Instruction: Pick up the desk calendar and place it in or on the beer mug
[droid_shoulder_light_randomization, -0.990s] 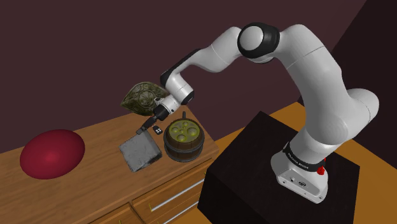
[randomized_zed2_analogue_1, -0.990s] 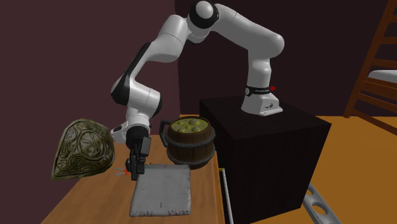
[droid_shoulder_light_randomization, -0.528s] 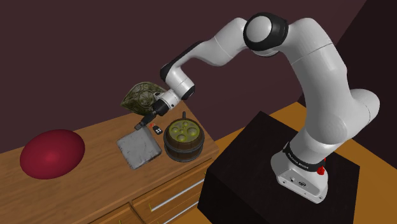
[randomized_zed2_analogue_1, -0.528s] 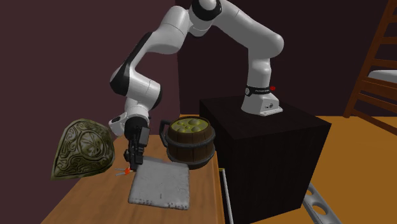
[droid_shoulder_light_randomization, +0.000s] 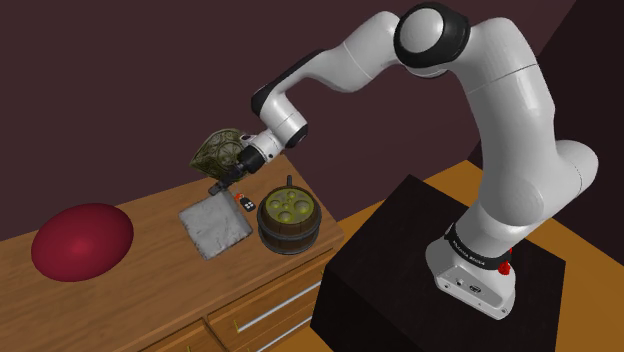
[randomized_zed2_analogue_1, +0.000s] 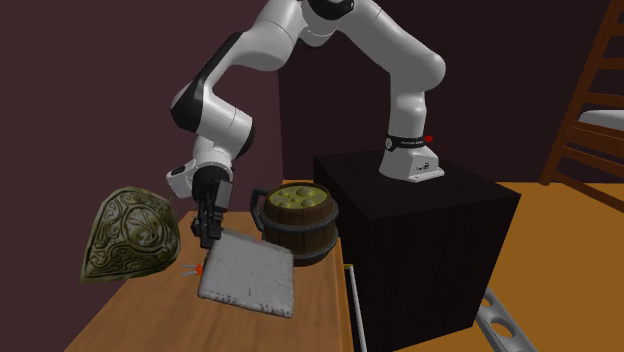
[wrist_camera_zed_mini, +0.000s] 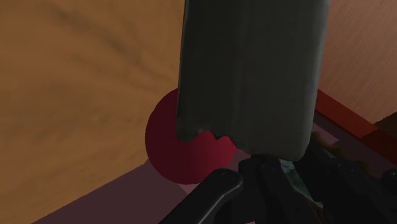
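Hanging tilted over the brown wooden tabletop, the flat grey rectangular desk calendar is clamped at its upper edge by the all-black two-finger gripper. In the second exterior view its long axis slants toward 4 o'clock. Beyond stands the brown barrel-shaped wooden beer mug — at the gripper's 3 o'clock, near.

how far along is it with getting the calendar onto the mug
Done: the gripper grips the grey desk calendar by one edge. In hand: the calendar hangs tilted above the wooden table, beside the barrel-shaped beer mug. Left: carry it over the mug and release.
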